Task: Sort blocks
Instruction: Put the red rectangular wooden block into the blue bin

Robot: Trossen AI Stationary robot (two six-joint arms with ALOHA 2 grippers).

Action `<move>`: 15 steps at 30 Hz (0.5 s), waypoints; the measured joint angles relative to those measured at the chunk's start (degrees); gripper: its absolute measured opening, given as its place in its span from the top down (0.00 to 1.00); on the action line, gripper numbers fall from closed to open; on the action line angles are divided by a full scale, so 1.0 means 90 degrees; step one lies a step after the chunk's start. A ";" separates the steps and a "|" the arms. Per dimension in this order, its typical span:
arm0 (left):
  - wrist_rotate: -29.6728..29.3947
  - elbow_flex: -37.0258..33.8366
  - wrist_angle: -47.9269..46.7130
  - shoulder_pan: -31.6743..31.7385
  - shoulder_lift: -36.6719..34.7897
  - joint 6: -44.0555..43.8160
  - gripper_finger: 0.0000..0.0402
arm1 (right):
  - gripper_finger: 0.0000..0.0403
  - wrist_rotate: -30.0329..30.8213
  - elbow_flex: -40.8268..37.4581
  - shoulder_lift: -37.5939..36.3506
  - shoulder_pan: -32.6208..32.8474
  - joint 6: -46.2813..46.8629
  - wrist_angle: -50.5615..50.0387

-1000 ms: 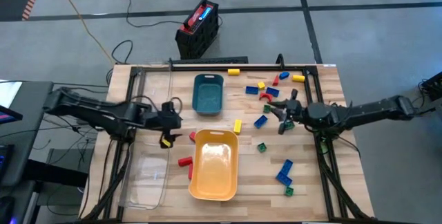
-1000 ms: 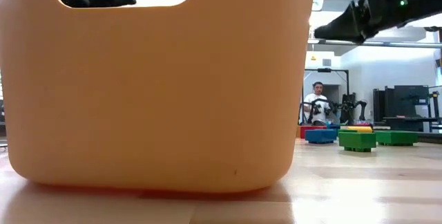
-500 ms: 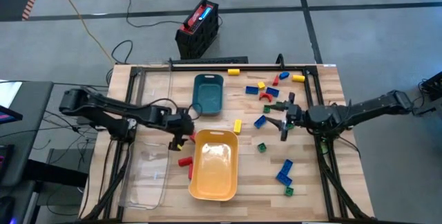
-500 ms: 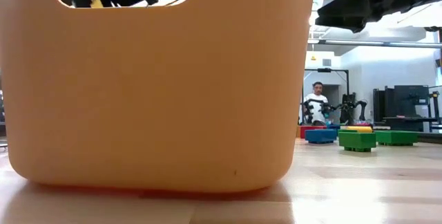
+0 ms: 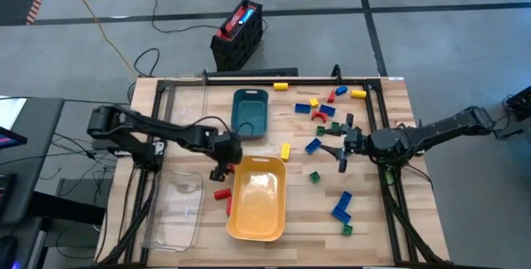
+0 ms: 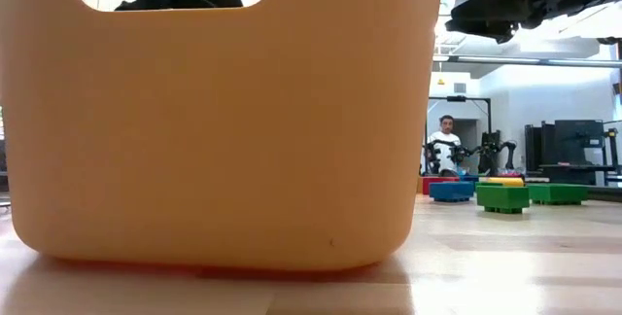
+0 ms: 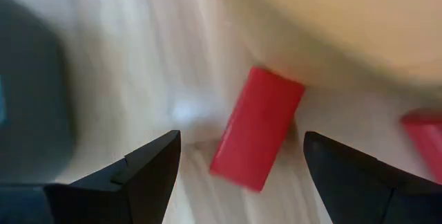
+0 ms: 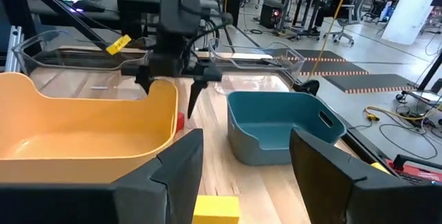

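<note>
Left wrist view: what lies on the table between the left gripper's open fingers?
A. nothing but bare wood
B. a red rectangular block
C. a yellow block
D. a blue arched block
B. The left gripper is open above a red rectangular block lying on the wood right beside the yellow tray; the high view puts that gripper at the tray's far-left corner.

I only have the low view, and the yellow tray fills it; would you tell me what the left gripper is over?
Observer: The left gripper is open over a red block lying beside the yellow tray.
Operator: Is it holding anything?
Observer: No, nothing sits between its fingers.
Operator: And the right gripper?
Observer: The right gripper is open and empty, near a blue block and a green block.
</note>
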 joint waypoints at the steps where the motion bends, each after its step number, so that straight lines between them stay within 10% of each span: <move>1: 0.0012 0.0039 -0.0067 0.0001 0.0104 0.0050 0.25 | 0.43 0.0000 0.0000 0.0000 0.0000 0.0002 -0.0001; 7: 0.0017 0.0099 -0.0062 0.0002 0.0501 0.0205 0.30 | 0.43 0.0000 0.0000 0.0000 0.0000 -0.0002 -0.0002; 15: -0.0010 0.0091 -0.0048 -0.0008 0.0387 0.0136 0.59 | 0.43 0.0000 -0.0002 0.0000 0.0000 0.0037 -0.0002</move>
